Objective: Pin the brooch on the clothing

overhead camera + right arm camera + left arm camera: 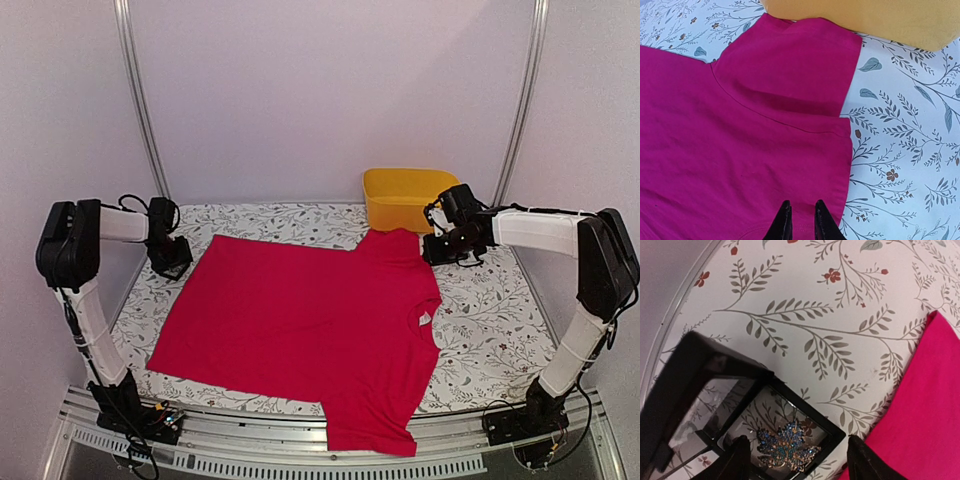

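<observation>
The floral worktop (pixel 480 330) carries a red shirt (pixel 300 320) spread flat across its middle, with a yellow bin (pixel 400 195) at 1 o'clock, just beside one sleeve. The right claw (pixel 801 210) hangs over the shirt near that sleeve at 2 o'clock, its fingers almost together with only a slit between them and nothing in it. The left claw (pixel 797 460) hovers at 10 o'clock, just off the shirt's edge, fingers wide apart above an open black box (pixel 705 370). The brooch (pixel 788 447), a blue-and-gold leafy cluster, lies in that box below the gap. A white label (pixel 424 317) marks the neck.
</observation>
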`<state>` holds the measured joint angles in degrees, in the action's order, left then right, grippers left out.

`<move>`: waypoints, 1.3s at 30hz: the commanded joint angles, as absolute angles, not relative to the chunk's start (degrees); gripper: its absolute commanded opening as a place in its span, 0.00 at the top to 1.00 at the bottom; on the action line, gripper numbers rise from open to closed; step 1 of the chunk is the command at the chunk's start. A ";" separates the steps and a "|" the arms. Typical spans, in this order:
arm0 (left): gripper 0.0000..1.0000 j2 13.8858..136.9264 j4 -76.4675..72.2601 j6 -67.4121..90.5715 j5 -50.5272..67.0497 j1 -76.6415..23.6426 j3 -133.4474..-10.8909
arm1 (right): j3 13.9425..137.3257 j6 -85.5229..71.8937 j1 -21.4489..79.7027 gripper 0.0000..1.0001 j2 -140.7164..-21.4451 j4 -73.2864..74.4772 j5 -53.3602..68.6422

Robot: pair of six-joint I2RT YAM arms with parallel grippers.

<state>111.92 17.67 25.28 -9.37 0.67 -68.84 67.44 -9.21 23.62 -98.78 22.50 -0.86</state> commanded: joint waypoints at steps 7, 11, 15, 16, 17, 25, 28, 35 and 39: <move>0.34 109.63 17.81 25.19 -8.66 0.78 -66.41 | 67.50 -8.37 24.04 0.84 -98.80 22.76 -1.80; 0.36 112.15 18.47 25.08 -10.52 1.18 -67.40 | 67.28 -8.10 24.04 0.84 -98.40 23.07 -2.19; 0.39 113.50 18.26 24.32 -10.63 1.22 -68.05 | 66.88 -8.01 24.12 0.84 -98.18 23.28 -2.28; 0.40 113.78 18.09 24.16 -10.37 1.27 -68.03 | 66.81 -8.00 24.09 0.84 -98.13 23.27 -2.35; 0.41 114.02 17.87 24.03 -9.94 1.24 -68.09 | 66.72 -7.93 24.08 0.84 -98.14 23.26 -2.37; 0.54 114.46 16.52 23.81 -8.37 1.49 -67.80 | 66.97 -7.65 24.09 0.83 -98.17 23.45 -2.63; 0.55 114.36 16.47 23.14 -9.04 1.53 -68.30 | 67.06 -7.56 24.13 0.82 -98.48 23.49 -2.57; 0.67 114.26 16.55 22.67 -10.05 1.70 -68.88 | 67.07 -7.60 24.08 0.82 -98.88 23.68 -2.51; 0.69 113.59 16.81 22.72 -9.71 1.59 -68.50 | 67.13 -7.47 24.13 0.81 -98.96 23.74 -2.64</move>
<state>112.97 15.73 23.14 -9.23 1.04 -68.20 67.31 -7.88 23.64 -98.78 23.11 -1.87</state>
